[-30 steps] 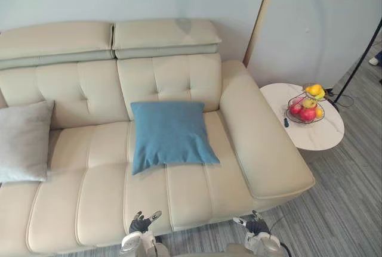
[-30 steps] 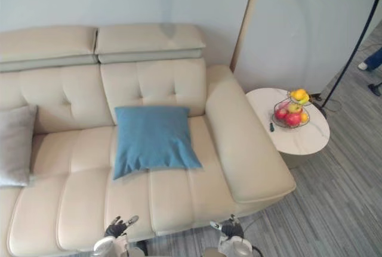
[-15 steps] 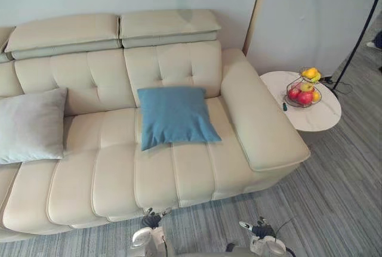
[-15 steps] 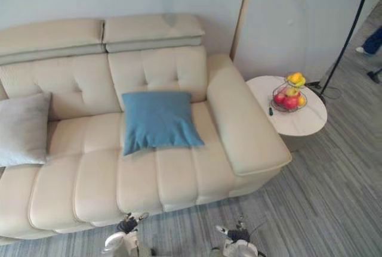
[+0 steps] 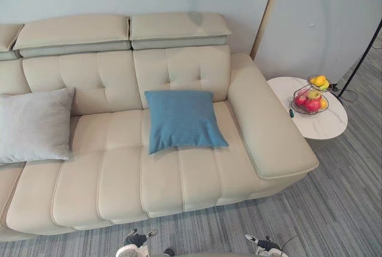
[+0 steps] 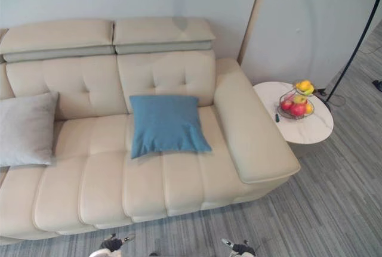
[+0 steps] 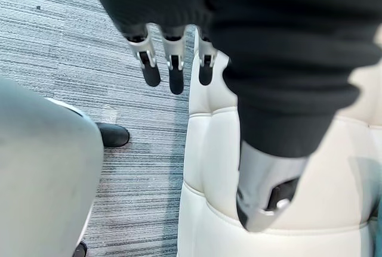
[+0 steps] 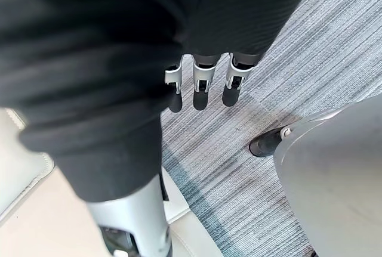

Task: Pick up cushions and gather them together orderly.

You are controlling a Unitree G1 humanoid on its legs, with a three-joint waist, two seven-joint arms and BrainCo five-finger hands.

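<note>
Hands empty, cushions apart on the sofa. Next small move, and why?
Probably step toward the blue cushion: left hand and right hand hang open over the floor, short of the sofa; the grey cushion sits apart at its left end.

Blue cushion mid-sofa, tilted; grey cushion well apart, sofa's left.

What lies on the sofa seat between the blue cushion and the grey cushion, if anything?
Nothing visible does. Between the blue cushion and the grey cushion there is only bare sofa seat. The left hand and the right hand hang open over the floor in front of it, holding nothing.
</note>
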